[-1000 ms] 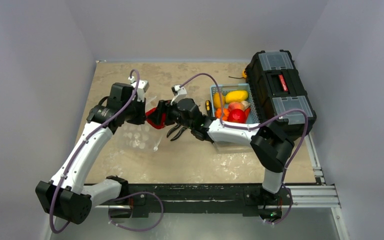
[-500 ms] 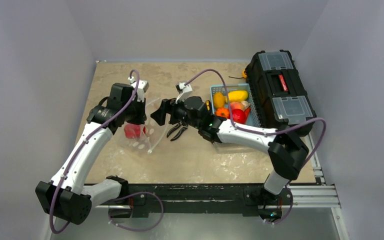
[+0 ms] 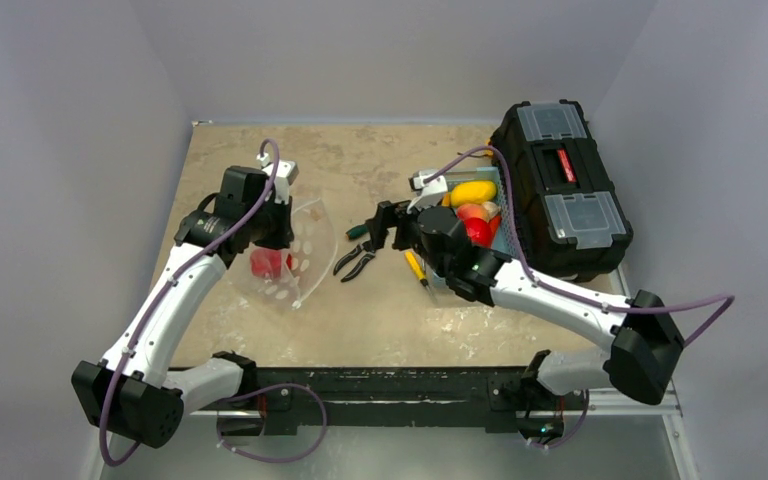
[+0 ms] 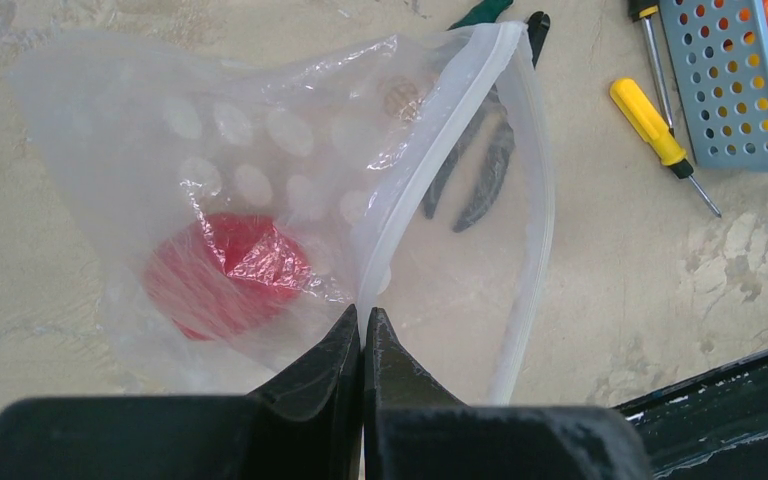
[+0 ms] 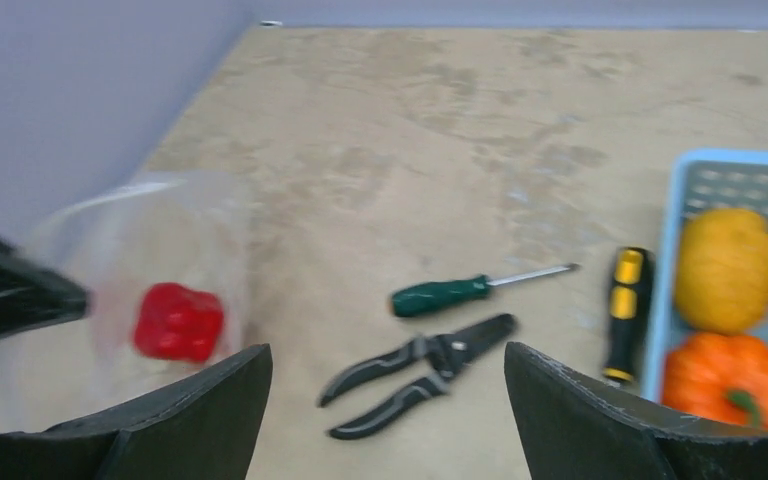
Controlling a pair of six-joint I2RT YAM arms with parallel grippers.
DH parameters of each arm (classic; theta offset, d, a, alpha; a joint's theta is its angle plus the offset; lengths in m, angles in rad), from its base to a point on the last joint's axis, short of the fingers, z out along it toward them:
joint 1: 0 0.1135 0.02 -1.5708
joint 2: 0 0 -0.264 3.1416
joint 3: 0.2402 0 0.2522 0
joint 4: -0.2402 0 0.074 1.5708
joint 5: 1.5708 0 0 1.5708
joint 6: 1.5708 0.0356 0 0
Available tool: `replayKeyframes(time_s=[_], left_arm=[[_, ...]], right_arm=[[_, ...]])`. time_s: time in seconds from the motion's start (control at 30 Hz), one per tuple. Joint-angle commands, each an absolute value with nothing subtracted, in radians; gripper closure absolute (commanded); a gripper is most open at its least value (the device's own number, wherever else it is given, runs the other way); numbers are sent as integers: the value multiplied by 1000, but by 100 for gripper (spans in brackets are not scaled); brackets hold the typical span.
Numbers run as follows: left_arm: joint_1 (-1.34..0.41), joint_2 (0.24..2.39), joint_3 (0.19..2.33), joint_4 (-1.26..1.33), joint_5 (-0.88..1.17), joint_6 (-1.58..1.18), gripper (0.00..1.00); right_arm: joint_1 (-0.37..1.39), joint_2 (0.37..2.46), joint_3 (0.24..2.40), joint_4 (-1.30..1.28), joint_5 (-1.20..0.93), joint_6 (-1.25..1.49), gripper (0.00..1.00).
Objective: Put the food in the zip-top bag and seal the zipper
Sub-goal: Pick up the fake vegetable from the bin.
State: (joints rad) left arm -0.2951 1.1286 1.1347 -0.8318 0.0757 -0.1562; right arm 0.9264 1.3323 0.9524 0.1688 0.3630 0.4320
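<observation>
The clear polka-dot zip-top bag [image 3: 295, 250] hangs open from my left gripper [image 3: 278, 228], which is shut on one lip of its mouth [image 4: 362, 322]. The whitish zipper strip [image 4: 532, 215] curves round the open mouth. A red toy pepper [image 4: 222, 275] lies inside the bag; it also shows in the right wrist view [image 5: 178, 321] and the top view [image 3: 266, 263]. My right gripper [image 3: 385, 222] is open and empty, between the bag and the basket [image 5: 388, 362]. More food sits in the light blue basket [image 3: 505, 215]: a yellow piece [image 3: 473, 191], red pieces [image 3: 476, 231] and orange pieces [image 5: 736, 378].
Black pliers [image 3: 356, 262] and a green-handled screwdriver [image 5: 440, 295] lie between bag and basket. A yellow-handled screwdriver [image 3: 414, 268] lies by the basket's near left side. A black toolbox [image 3: 560, 185] stands at the right, behind the basket.
My right gripper has let the red pepper go into the bag and drawn back to the right toward the basket, open and empty. The left gripper has kept its hold on the bag.
</observation>
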Motion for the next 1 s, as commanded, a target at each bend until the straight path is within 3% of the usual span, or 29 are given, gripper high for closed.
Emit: replayKeyframes(time_s=[0.0, 0.07, 0.17, 0.43, 0.73, 0.97], left_arm=[[-298, 1113, 1139, -809, 107, -151, 100], [-298, 1107, 1133, -802, 121, -147, 100], [-298, 1102, 1129, -797, 135, -144, 100], [-298, 1105, 1124, -789, 179, -135, 100], [-299, 1111, 1126, -791, 106, -159, 100], [-299, 1129, 1136, -806, 95, -162, 100]], right_arm=[[836, 1260, 883, 89, 482, 385, 14], [776, 1225, 859, 62, 485, 409, 13], [734, 1169, 817, 52, 552, 411, 1], [678, 1140, 786, -52, 747, 517, 1], [531, 1189, 742, -100, 630, 615, 1], [521, 1302, 758, -114, 601, 634, 1]])
